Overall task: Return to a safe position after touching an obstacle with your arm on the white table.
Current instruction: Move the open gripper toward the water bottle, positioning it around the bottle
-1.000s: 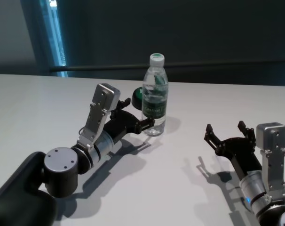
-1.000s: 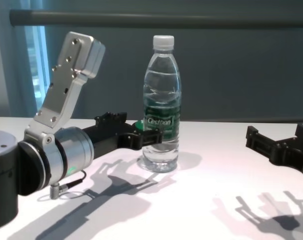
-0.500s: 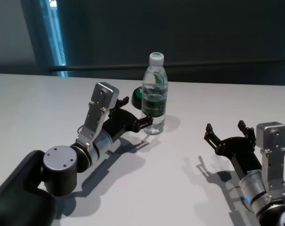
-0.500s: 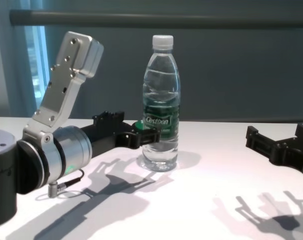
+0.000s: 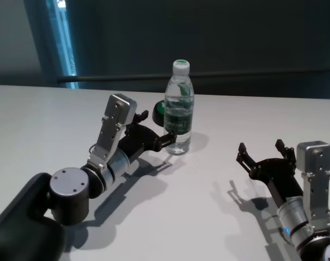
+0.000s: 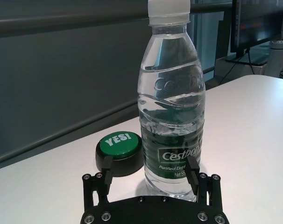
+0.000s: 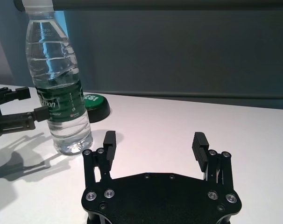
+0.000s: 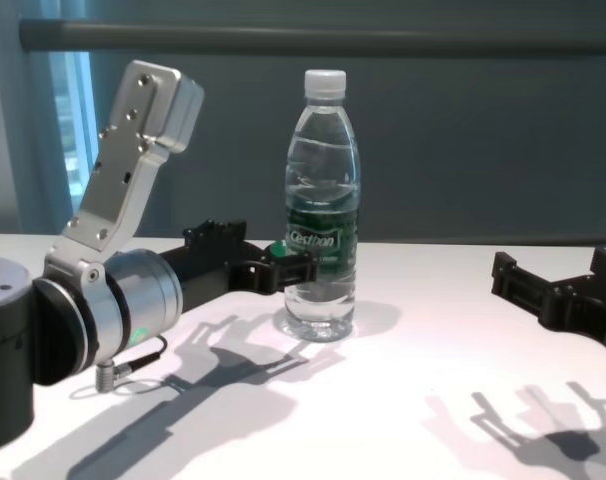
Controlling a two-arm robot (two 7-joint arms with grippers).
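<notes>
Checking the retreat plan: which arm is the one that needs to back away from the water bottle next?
The left. The left gripper is open right beside the water bottle on the white table; the right gripper, also open, sits well clear of it.

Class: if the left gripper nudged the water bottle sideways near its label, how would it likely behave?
The water bottle is tall on a narrow base, so it may tip rather than slide. It looks nearly full, so probably fairly heavy. The white table looks smooth, so a low push from the left gripper might just slide it.
</notes>
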